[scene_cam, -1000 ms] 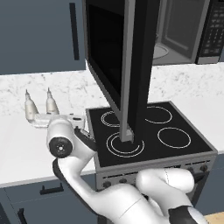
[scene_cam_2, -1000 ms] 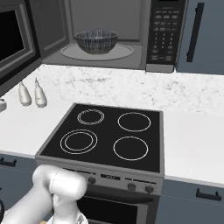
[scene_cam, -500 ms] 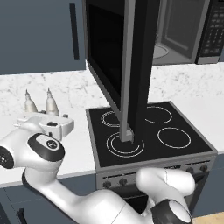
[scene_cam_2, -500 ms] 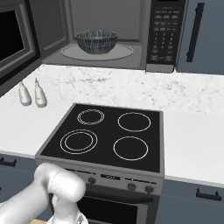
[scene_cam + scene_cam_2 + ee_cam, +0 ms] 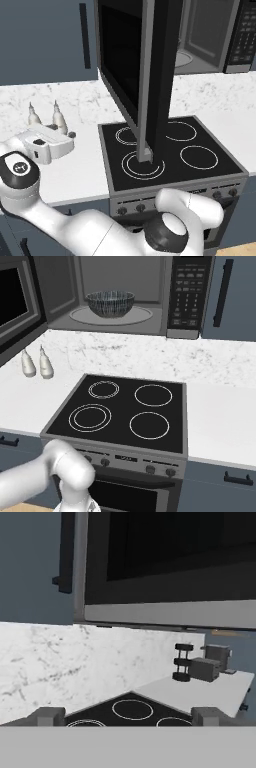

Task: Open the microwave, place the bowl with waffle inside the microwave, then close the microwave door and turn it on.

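The microwave [image 5: 150,291] hangs above the counter with its cavity exposed. Its door [image 5: 150,75] stands swung out over the stove, edge-on in the left base view, and shows as wide dark glass [image 5: 175,552] in the hand view. On the turntable inside rests the dark grey bowl [image 5: 110,303]; the waffle is hidden within it. The keypad [image 5: 186,296] is at the microwave's right. My gripper [image 5: 66,142] hovers over the counter left of the door, facing its outer glass. Its tips [image 5: 127,717] are spread wide and open, with nothing between them.
A black four-ring stove [image 5: 122,411] lies below the door. Two white bottles [image 5: 45,117] stand on the marble counter just behind my hand. A small grey boxy object [image 5: 202,667] sits on the counter beyond the stove. Dark cabinets [image 5: 230,296] flank the microwave.
My arm has swung left, away from the door, and the hand has turned to face the door's glass. Door, bowl and bottles have not moved.
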Robot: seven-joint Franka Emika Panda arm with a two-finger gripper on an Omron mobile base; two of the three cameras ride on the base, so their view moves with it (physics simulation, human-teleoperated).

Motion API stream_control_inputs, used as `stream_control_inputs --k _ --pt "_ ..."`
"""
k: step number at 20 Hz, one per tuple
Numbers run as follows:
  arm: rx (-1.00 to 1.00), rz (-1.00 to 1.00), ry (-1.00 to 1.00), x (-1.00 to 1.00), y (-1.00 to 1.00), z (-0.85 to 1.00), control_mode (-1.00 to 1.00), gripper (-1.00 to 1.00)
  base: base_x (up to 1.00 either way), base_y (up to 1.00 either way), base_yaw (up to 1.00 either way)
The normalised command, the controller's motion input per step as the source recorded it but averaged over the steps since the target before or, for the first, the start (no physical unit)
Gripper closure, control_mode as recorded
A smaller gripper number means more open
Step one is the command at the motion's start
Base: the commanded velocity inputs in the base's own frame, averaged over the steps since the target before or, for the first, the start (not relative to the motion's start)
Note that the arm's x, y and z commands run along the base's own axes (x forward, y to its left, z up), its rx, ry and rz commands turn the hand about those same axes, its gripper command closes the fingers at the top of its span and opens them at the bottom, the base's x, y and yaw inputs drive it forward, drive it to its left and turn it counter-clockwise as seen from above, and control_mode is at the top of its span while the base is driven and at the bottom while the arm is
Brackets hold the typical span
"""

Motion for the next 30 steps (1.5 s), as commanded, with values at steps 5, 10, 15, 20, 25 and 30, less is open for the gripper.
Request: stream_control_inputs --k 5,10,15,20,25,30 --pt "-0.01 -0.01 0.00 0.10 -0.40 0.00 -1.00 -1.00 0.00 0.00 0.00" --pt "0.00 0.05 -0.02 0.00 -0.81 0.00 -1.00 -1.00 0.00 0.00 0.00" --pt "0.00 0.07 -0.02 0.00 -0.89 0.00 -1.00 -1.00 0.00 0.00 0.00" --pt "0.01 0.13 -0.05 0.00 -0.92 0.05 -1.00 -1.00 0.00 0.00 0.00" --pt "0.00 0.09 0.00 0.00 -0.80 0.21 -1.00 -1.00 0.00 0.00 0.00" --pt "0.00 0.02 0.00 -0.07 -0.40 0.17 -1.00 -1.00 0.00 0.00 0.00"
